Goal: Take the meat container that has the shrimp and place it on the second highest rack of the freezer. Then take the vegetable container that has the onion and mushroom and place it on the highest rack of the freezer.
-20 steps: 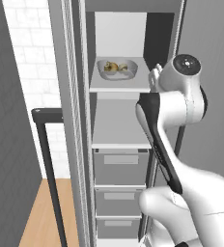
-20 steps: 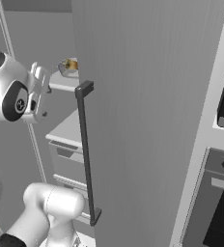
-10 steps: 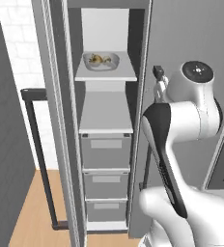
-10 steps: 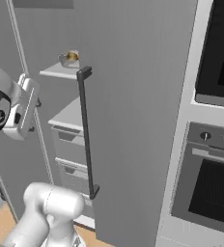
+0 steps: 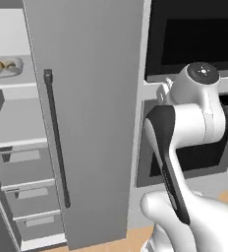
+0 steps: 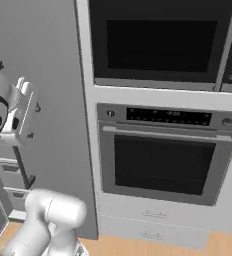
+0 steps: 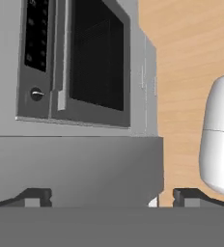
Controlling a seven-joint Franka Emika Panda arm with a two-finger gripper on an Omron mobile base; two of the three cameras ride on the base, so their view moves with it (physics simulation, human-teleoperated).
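Freezer door point(image 5: 91, 113) stands swung open to the left, clear of the freezer's opening; the shelves' whole width stays open. Oven point(image 6: 163, 160) fronts wall the right. Jaws spread, nothing between.

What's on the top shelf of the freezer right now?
In the left base view, a shallow container sits on the highest rack, holding yellow-brown, rounded food. The picture's edge cuts off the shelf's left part, so anything there is hidden.
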